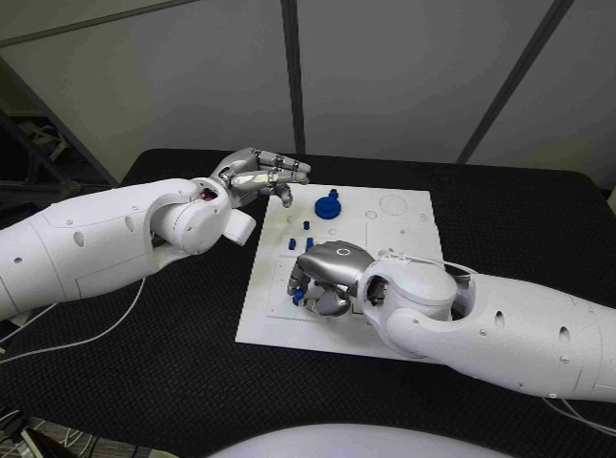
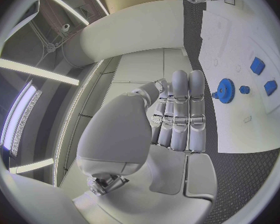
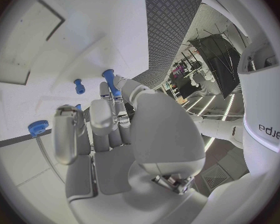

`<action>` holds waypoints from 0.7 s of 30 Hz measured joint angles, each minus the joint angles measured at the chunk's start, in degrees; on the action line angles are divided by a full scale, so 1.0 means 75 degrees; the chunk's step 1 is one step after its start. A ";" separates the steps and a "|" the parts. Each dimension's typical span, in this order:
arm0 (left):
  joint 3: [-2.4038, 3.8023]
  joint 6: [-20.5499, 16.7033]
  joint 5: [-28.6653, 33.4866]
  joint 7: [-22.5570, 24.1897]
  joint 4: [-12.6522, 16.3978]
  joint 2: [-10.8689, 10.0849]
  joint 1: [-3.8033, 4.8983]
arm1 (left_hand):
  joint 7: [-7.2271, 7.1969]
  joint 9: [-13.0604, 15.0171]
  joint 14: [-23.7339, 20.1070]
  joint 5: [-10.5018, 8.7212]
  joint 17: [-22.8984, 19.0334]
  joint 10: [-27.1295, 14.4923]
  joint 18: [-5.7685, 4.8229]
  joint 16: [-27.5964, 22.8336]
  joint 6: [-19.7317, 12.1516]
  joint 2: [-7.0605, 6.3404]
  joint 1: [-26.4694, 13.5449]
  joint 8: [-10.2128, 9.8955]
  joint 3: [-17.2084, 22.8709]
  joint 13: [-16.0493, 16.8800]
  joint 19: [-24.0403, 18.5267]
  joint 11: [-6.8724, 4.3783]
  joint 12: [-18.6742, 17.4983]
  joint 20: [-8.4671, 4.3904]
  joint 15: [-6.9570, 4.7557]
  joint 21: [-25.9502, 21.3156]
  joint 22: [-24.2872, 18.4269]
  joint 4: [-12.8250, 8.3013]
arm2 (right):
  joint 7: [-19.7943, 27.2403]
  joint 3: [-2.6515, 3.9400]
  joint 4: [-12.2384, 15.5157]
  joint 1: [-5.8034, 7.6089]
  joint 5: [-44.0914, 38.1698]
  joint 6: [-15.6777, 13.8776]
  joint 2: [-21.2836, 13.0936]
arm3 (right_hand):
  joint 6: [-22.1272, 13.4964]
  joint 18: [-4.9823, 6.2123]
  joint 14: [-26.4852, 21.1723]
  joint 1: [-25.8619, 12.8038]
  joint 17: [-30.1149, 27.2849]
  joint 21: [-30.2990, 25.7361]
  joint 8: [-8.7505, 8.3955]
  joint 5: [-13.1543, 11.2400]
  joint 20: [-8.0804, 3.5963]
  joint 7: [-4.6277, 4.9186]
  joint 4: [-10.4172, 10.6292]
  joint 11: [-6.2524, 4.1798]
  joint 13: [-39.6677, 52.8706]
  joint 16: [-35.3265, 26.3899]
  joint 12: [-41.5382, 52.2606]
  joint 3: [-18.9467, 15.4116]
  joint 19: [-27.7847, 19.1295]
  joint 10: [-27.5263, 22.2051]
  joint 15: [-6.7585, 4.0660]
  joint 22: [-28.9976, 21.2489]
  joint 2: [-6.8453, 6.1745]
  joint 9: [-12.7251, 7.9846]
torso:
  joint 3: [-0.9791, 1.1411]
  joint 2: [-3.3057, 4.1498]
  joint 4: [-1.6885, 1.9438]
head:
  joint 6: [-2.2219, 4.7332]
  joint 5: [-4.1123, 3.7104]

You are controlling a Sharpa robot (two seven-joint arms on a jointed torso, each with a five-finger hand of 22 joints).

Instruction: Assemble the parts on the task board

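Observation:
The white task board [image 1: 391, 239] lies in the middle of the black table. A blue gear [image 1: 330, 204] stands near its far edge, with small blue pegs [image 1: 308, 227] just in front of it. My right hand [image 1: 329, 279] hovers over the board's near left part and opens its fingers above a blue peg [image 3: 109, 80]; the peg's lower end [image 1: 297, 297] shows under the fingers. Another blue peg [image 3: 79, 86] stands on the board close by. My left hand [image 1: 261, 177] hovers off the board's far left corner, fingers side by side [image 2: 179, 115], holding nothing. The gear [image 2: 224, 90] lies beyond its fingertips.
Two blue blocks [image 2: 257, 64] and a small blue piece [image 2: 244, 89] sit on the board near the gear. A round blue knob [image 3: 37, 128] shows beside my right hand. Cables [image 1: 61, 334] trail over the table at the left. Bare board lies at the far right.

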 measured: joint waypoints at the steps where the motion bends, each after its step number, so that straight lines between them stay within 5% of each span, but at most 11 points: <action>1: 0.0000 0.0000 0.0000 -0.0001 0.0000 -0.0001 0.0000 | 0.0000 0.0000 0.0000 0.0000 0.0000 0.0000 0.0000 0.0000 0.0000 0.0000 0.0000 0.0000 0.0000 0.0000 0.0000 0.0000 0.0000 0.0000 0.0000 0.0000 0.0000 0.0000 | 0.0001 -0.0018 0.0000 0.0000 -0.0008 0.0000 0.0006 | -0.0062 0.0001 -0.0013 -0.0069 -0.0026 -0.0001 0.0000 -0.0019 0.0003 0.0016 0.0000 0.0034 -0.0012 -0.0025 -0.0002 0.0000 -0.0003 -0.0056 0.0013 0.0000 0.0002 -0.0024 | -0.0001 0.0001 0.0000 | -0.0005 0.0000; 12: 0.0000 0.0014 0.0002 -0.0021 0.0001 -0.0013 0.0001 | 0.0000 -0.0001 0.0000 0.0000 -0.0006 0.0000 0.0000 0.0000 0.0000 0.0000 0.0000 0.0000 0.0000 -0.0001 0.0000 0.0000 0.0000 0.0000 0.0000 0.0000 0.0000 0.0000 | 0.0028 -0.0084 -0.0019 -0.0016 -0.0046 -0.0064 0.0038 | -0.0641 0.0001 -0.0054 -0.0169 -0.0167 -0.0229 0.0001 -0.0048 0.0163 -0.0046 0.0011 0.0177 -0.0015 -0.0089 -0.0003 -0.0014 -0.0001 -0.0831 0.0166 0.0000 -0.0250 -0.0172 | 0.0004 0.0001 0.0000 | -0.0016 0.0003; 21: 0.0000 0.0031 0.0004 -0.0045 -0.0002 -0.0016 0.0002 | 0.0000 -0.0002 0.0000 0.0000 -0.0005 0.0000 0.0000 0.0000 0.0000 0.0010 -0.0009 0.0000 0.0000 -0.0001 0.0000 0.0000 0.0022 0.0000 0.0000 0.0000 -0.0003 0.0000 | 0.0194 -0.0088 0.0070 -0.0017 -0.0015 -0.0571 -0.0107 | -0.1350 0.0125 -0.0256 0.0001 -0.0943 -0.1127 0.0001 -0.0176 0.0398 -0.0100 0.0140 0.0397 -0.0044 -0.0641 0.0076 -0.0943 -0.0432 -0.2113 0.0368 -0.0112 -0.0478 -0.0230 | 0.0011 0.0001 0.0000 | -0.0005 0.0006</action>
